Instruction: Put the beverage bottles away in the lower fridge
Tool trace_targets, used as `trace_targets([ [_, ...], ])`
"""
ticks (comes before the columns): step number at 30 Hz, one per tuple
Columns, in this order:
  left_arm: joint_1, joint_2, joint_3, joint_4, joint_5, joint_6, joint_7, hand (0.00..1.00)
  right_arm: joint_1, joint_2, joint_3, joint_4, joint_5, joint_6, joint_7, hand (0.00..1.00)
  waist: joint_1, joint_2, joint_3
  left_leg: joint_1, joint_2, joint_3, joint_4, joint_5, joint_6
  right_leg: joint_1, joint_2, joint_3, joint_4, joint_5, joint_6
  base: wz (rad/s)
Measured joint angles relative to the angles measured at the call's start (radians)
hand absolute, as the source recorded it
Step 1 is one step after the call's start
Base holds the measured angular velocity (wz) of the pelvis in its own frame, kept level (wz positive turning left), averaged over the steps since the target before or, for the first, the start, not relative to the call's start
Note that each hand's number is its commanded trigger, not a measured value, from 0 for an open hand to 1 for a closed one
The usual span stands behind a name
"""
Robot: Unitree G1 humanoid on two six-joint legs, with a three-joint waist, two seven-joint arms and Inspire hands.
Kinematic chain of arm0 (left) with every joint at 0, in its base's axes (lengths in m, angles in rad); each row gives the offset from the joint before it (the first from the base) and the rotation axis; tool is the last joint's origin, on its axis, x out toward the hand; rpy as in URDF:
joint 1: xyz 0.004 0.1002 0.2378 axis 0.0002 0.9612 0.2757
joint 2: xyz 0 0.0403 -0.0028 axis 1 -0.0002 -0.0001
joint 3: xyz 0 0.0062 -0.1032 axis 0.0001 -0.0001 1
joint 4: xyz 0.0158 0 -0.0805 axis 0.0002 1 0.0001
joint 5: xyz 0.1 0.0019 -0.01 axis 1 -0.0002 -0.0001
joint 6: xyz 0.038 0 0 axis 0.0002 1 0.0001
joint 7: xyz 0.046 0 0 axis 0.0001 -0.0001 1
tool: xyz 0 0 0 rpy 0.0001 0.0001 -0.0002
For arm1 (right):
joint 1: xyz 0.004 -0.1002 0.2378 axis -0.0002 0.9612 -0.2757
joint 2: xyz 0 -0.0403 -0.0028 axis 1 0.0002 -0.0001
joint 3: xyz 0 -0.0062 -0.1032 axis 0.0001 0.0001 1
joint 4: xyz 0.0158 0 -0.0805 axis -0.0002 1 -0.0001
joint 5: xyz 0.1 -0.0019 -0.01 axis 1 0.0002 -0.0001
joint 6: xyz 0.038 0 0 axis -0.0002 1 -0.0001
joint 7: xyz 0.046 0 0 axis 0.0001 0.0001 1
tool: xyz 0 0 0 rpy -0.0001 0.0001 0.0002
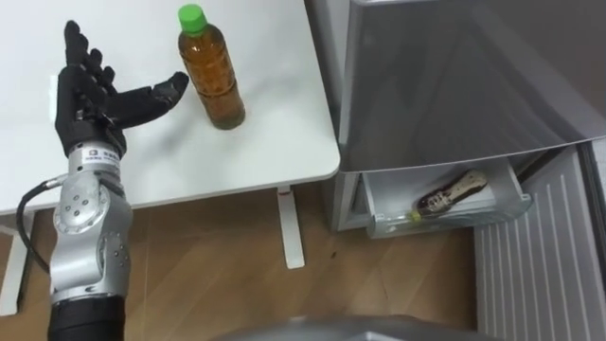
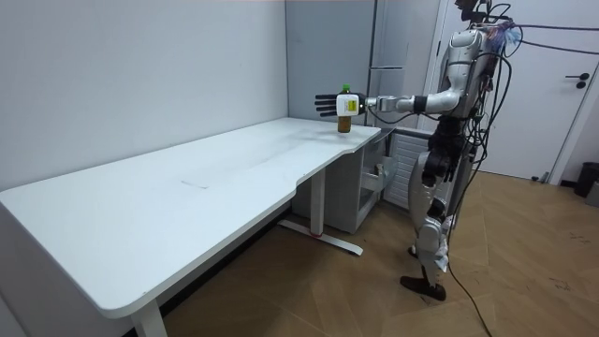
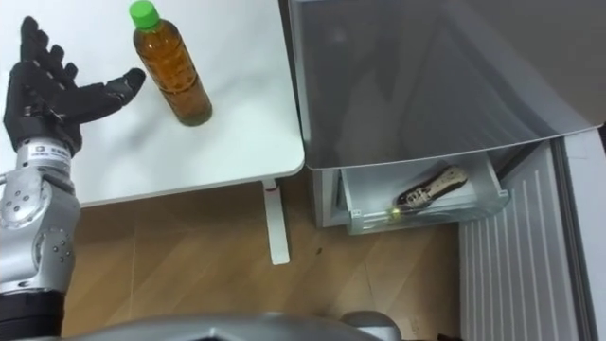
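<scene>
Left eye view: the left hand point(image 1: 90, 99), upper left, is spread wide and grips nothing, its thumb just beside the bottle point(image 1: 212, 71) standing upper centre on the white table point(image 1: 275, 128). Lower right, the fridge point(image 1: 454, 76) has its drawer point(image 1: 445, 221) open, with a second bottle point(image 1: 454, 192) lying inside.

Room view: the robot stands at the table's far end, on a wood floor point(image 2: 524, 281) between pale walls point(image 2: 140, 75).

Right eye view: a careless thumb nudge could topple the bottle near the table's edge.

Black left hand point(image 1: 90, 95), amber-brown bottle point(image 1: 216, 80) with bright green cap point(image 1: 192, 16), plain white desk point(image 1: 275, 142), grey fridge point(image 1: 454, 85), dark brown and cream second bottle point(image 1: 453, 192), tan herringbone wood floor point(image 1: 208, 256), pale grey-white walls point(image 2: 140, 75).
</scene>
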Motion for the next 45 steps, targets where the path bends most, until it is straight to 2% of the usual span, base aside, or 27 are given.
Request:
trace_targets([
  [4, -0.002, 0.003, -0.002, 0.0, 0.005, 0.015, -0.011, 0.0, -0.007, 0.001, 0.001, 0.002, -0.049, 0.019, -0.016, 0.0, -0.003, -0.004, 0.0006, -0.001, 0.0, 0.001, -0.001, 0.0, 0.0, -0.005, 0.0, 0.0, 0.0, 0.0, 0.0, 0.0],
  [12, -0.012, 0.036, -0.003, 0.0, 0.025, 0.032, -0.058, 0.0, -0.01, 0.001, 0.0, 0.006, -0.116, 0.024, -0.015, 0.0, -0.021, -0.004, 0.0004, -0.001, 0.001, 0.003, 0.0, 0.0, 0.0, -0.013, 0.0, 0.0, 0.012, -0.002, 0.0, 0.0],
  [17, -0.014, 0.036, -0.012, 0.0, 0.024, 0.036, -0.075, 0.0, -0.01, 0.001, 0.001, 0.017, -0.116, 0.055, -0.015, 0.0, -0.022, -0.004, 0.0003, -0.001, 0.001, 0.004, 0.0, 0.0, 0.0, -0.013, 0.0, 0.004, 0.013, -0.002, 0.0, 0.0],
  [22, -0.015, 0.037, -0.027, 0.003, 0.018, 0.036, -0.072, 0.0, -0.01, 0.001, 0.009, 0.021, -0.116, 0.064, -0.015, 0.0, -0.023, -0.004, 0.0005, 0.001, 0.001, 0.01, 0.0, 0.0, 0.0, -0.013, 0.002, 0.014, 0.014, -0.002, 0.0, -0.04],
  [28, -0.051, 0.036, -0.027, 0.104, 0.013, 0.039, -0.068, 0.0, -0.01, 0.002, 0.009, 0.012, -0.117, 0.065, -0.014, 0.0, -0.025, -0.004, 0.0004, 0.001, 0.004, 0.019, 0.0, -0.001, -0.001, -0.018, 0.005, 0.023, 0.02, -0.001, 0.0, -0.04],
  [37, -0.109, 0.036, -0.019, 0.136, 0.013, 0.077, -0.078, 0.0, -0.007, 0.003, 0.008, -0.002, -0.152, 0.087, -0.015, 0.0, -0.025, -0.004, -0.0011, -0.001, 0.01, 0.031, 0.0, -0.002, -0.003, -0.03, 0.011, 0.029, 0.03, -0.001, 0.0, -0.03],
  [45, -0.109, 0.036, -0.019, 0.136, 0.012, 0.101, -0.098, 0.0, -0.006, 0.003, 0.007, -0.004, -0.152, 0.087, -0.018, 0.0, -0.025, -0.004, -0.0039, 0.0, 0.013, 0.032, 0.0, -0.003, -0.006, -0.03, 0.013, 0.029, 0.03, -0.001, -0.001, 0.0],
])
